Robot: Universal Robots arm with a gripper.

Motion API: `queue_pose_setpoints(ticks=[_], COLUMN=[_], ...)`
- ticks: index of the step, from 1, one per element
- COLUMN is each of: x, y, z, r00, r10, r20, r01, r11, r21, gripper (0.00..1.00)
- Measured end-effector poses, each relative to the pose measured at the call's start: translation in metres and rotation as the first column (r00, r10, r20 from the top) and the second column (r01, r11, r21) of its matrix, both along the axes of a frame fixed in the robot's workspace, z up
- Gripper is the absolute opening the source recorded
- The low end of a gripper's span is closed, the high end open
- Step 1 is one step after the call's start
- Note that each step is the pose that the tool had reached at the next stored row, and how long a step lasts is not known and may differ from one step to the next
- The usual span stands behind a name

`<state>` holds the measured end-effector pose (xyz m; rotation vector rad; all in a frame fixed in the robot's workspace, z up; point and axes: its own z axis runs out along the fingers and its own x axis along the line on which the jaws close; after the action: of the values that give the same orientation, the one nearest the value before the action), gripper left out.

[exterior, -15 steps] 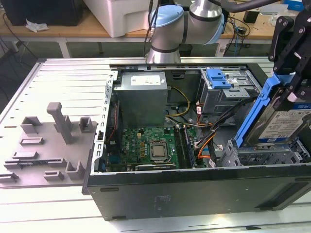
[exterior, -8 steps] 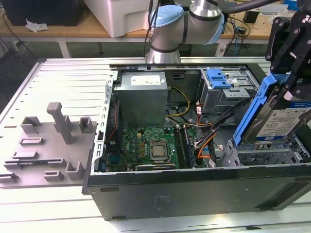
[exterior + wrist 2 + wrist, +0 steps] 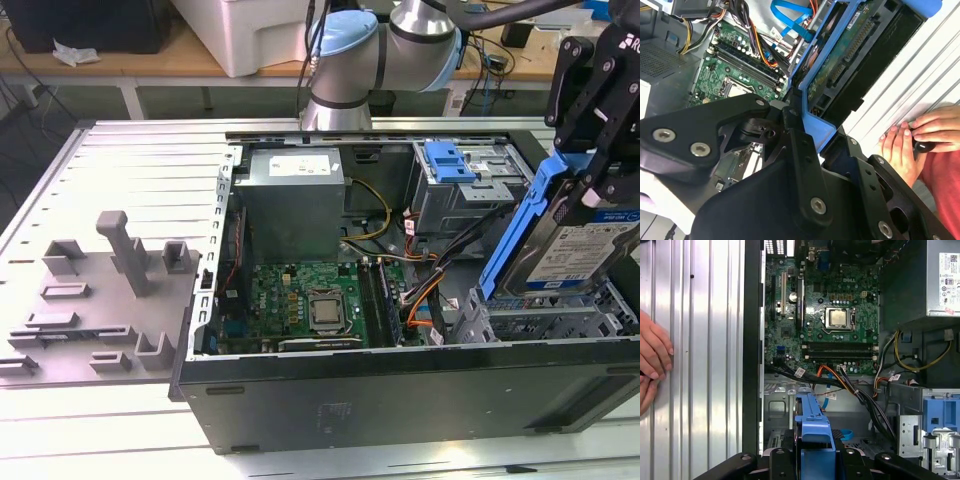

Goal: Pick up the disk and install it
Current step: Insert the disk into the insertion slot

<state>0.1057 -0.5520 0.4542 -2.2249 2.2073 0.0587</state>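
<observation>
The disk [image 3: 585, 252], a silver drive with a white-and-blue label in a bright blue carrier rail [image 3: 520, 225], hangs tilted on edge over the drive cage [image 3: 545, 312] at the exterior view's right end of the open computer case. My gripper [image 3: 598, 185] comes down from above and is shut on the disk's upper edge. In the second wrist view the disk's green circuit-board underside [image 3: 850, 55] and blue rail [image 3: 816, 122] run away from the black fingers [image 3: 796, 145]. In the first wrist view the blue rail [image 3: 812, 426] sticks out from the gripper [image 3: 812, 460] over the cage floor.
The open case holds a motherboard [image 3: 300, 300], a grey power supply [image 3: 295, 195], loose cables [image 3: 420, 285] and a small blue latch [image 3: 448, 160] on a bay. Grey fixtures [image 3: 110, 280] stand on the exterior view's left. A person's hand [image 3: 910, 140] [image 3: 652, 360] rests on the ribbed table beside the case.
</observation>
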Motion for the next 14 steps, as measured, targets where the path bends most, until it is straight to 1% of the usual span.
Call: queue_pose_setpoints(ticks=[4,14], x=[0.0010,0.0011], y=[0.0000,0.0000], z=[-0.0002,-0.0033], r00=[1.0000,0.9999], r10=[0.000,-0.011], r20=[0.0000,0.0000], r01=[0.000,0.011], r11=[1.0000,0.9999], r21=[-0.0001,0.0000], gripper=[0.37,0.37])
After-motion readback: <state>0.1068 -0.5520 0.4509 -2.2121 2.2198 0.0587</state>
